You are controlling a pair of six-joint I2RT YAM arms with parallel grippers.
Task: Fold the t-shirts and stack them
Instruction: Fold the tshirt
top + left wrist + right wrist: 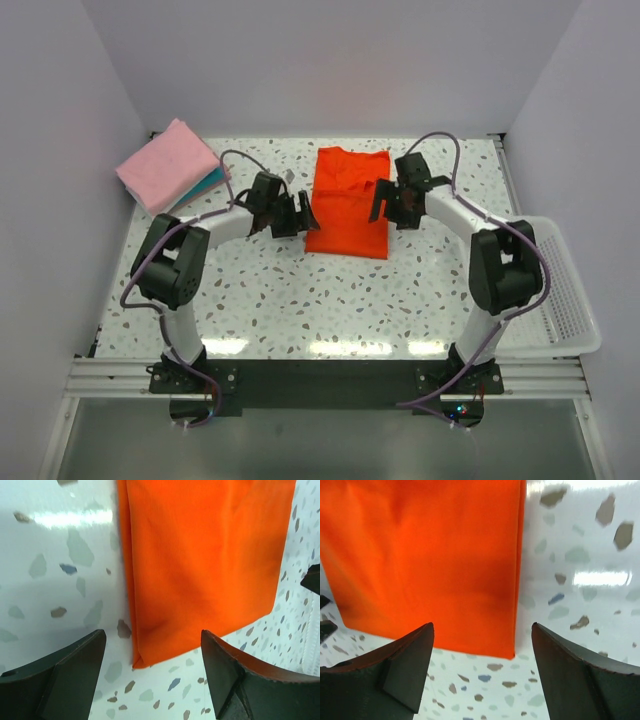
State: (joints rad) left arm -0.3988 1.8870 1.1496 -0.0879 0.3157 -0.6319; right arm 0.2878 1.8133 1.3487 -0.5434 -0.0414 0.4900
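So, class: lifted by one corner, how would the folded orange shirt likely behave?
Probably floppy: the orange shirt is thin cloth lying flat in layers, so its fold would likely fall open. Pushed, it may bunch rather than slide, though the table looks glossy.

lab test cell: white walls (300, 60), terrazzo table (300, 300)

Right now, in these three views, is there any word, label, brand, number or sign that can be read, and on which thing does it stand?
No readable text in any view.
The orange shirt is plain, with no print or tag showing.
The folded pink shirt, the teal shirt under it, the white basket and the speckled table show no writing.
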